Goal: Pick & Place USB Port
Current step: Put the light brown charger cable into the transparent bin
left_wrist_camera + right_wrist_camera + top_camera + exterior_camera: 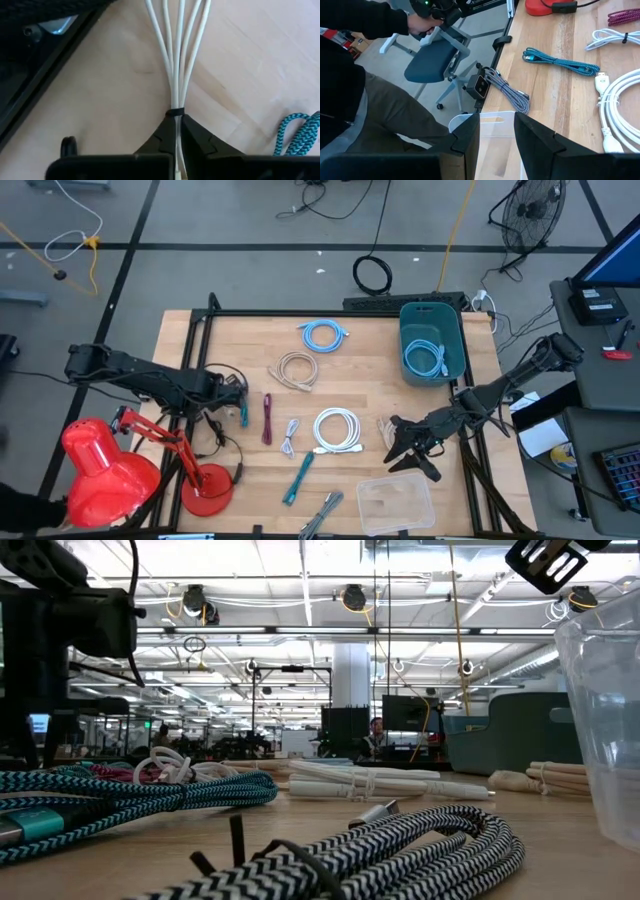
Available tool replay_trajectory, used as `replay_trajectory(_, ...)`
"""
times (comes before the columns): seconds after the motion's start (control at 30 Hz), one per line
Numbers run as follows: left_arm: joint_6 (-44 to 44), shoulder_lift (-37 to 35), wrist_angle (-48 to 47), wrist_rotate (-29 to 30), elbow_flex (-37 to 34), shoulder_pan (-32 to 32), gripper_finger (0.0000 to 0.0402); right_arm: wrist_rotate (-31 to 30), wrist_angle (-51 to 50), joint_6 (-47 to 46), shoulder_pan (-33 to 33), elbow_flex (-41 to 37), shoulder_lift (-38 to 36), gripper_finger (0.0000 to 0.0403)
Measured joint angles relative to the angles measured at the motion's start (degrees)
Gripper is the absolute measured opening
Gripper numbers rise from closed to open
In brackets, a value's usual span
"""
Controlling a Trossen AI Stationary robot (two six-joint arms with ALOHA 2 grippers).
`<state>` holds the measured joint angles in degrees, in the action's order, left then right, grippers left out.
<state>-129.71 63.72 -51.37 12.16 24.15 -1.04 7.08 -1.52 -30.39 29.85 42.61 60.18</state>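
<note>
**Left gripper (176, 131) clenched on a white cable bundle (176, 60) near the table's nine-o'clock edge; right gripper (496, 131) waiting, fingers parted, over the clear plastic box (396, 502).**

Near to far: the left fingers pinch the bundle just below its black tie (175, 112), so the loose strands fan out ahead of them; on lifting, these could slip from so narrow a grip, or drag across the teal braided cable (297, 131) lying just beside and pull it along. At five o'clock the right gripper hovers empty above the box, where a crossing arm might strike it. Farthest, at one o'clock, the teal bin (433, 340) already holds a blue cable (424, 358); a swinging bundle may catch its rim.
</note>
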Motion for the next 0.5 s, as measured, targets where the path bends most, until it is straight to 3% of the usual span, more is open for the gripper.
replay_trajectory(0.27,2.19,-1.38,5.62,4.07,2.15,0.07,0.0007,-1.49,0.02,0.02,0.00,0.00,0.00,0.0114)
replay_trajectory(0.5,7.84,-6.81,2.73,6.45,5.74,0.04,0.0006,-1.51,0.01,0.12,-0.02,0.00,0.00,0.0114)
